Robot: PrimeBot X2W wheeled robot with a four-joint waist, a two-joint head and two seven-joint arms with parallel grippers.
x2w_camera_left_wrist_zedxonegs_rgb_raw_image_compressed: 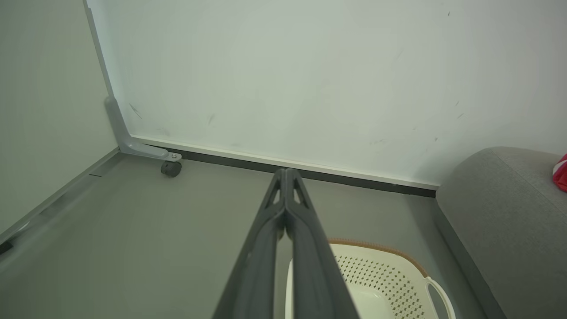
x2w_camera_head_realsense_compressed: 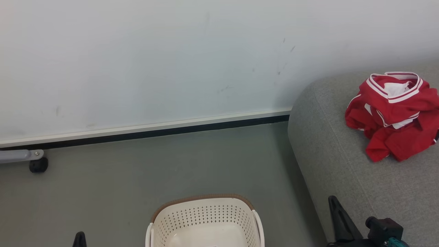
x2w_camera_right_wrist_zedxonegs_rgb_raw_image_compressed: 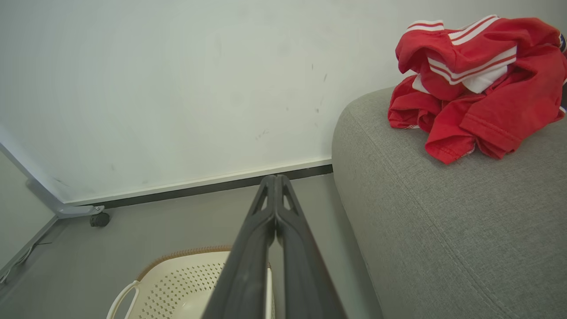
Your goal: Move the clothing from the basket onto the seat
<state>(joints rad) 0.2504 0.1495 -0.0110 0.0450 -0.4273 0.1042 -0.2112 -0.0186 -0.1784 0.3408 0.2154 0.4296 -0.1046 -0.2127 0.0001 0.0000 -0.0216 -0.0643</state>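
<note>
The red clothing (x2w_camera_head_realsense_compressed: 394,115) with white stripe trim lies bunched on the grey sofa seat (x2w_camera_head_realsense_compressed: 343,164) at the right; the right wrist view shows the clothing (x2w_camera_right_wrist_zedxonegs_rgb_raw_image_compressed: 478,88) near the seat's rounded end (x2w_camera_right_wrist_zedxonegs_rgb_raw_image_compressed: 425,212). The cream basket (x2w_camera_head_realsense_compressed: 205,223) stands on the floor at the bottom centre, its visible inside bare. My left gripper (x2w_camera_left_wrist_zedxonegs_rgb_raw_image_compressed: 287,175) is shut with nothing in it, raised to the left of the basket (x2w_camera_left_wrist_zedxonegs_rgb_raw_image_compressed: 376,283). My right gripper (x2w_camera_right_wrist_zedxonegs_rgb_raw_image_compressed: 275,179) is shut too, holding nothing, between the basket (x2w_camera_right_wrist_zedxonegs_rgb_raw_image_compressed: 177,283) and the sofa. One right finger (x2w_camera_head_realsense_compressed: 337,212) shows at the sofa's edge.
A pale wall with a dark baseboard (x2w_camera_head_realsense_compressed: 144,132) runs behind. A grey metal leg with a black caster (x2w_camera_head_realsense_compressed: 37,164) stands at the left on the grey floor (x2w_camera_head_realsense_compressed: 137,171). The sofa's side (x2w_camera_left_wrist_zedxonegs_rgb_raw_image_compressed: 500,221) rises close to the basket's right.
</note>
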